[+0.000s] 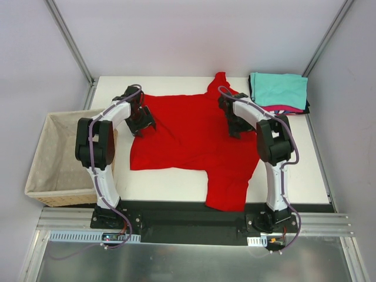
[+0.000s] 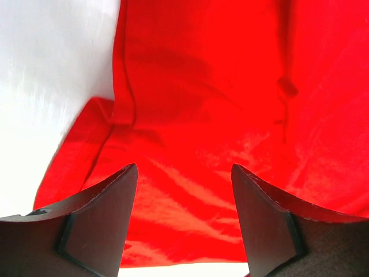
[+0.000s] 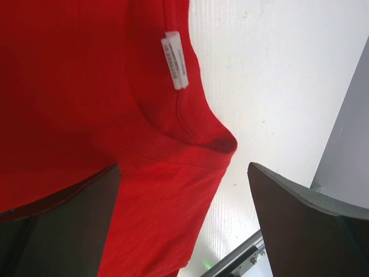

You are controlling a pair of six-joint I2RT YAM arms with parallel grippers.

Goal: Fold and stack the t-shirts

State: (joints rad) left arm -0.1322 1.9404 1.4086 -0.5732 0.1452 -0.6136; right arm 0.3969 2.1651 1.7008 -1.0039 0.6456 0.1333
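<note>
A bright red t-shirt (image 1: 194, 141) lies spread on the white table (image 1: 296, 170), one sleeve pointing to the back and one hanging toward the front edge. My left gripper (image 1: 141, 124) hovers open over the shirt's left edge; in its wrist view the gripper (image 2: 184, 168) has only wrinkled red cloth (image 2: 202, 104) below it and nothing between the fingers. My right gripper (image 1: 234, 124) stands open over the collar side. Its wrist view shows the gripper (image 3: 183, 167) above the neckline (image 3: 196, 135) and a white label (image 3: 174, 59). A folded stack, teal t-shirt (image 1: 279, 89) above pink (image 1: 286, 108) and black layers, sits at the back right.
A woven wicker basket (image 1: 41, 189) with beige lining stands on the table's left side. Bare table (image 2: 46, 69) shows left of the shirt in the left wrist view. The right wrist view shows a metal rail (image 3: 236, 259) and a grey wall (image 3: 351, 127) beyond the table (image 3: 277, 75).
</note>
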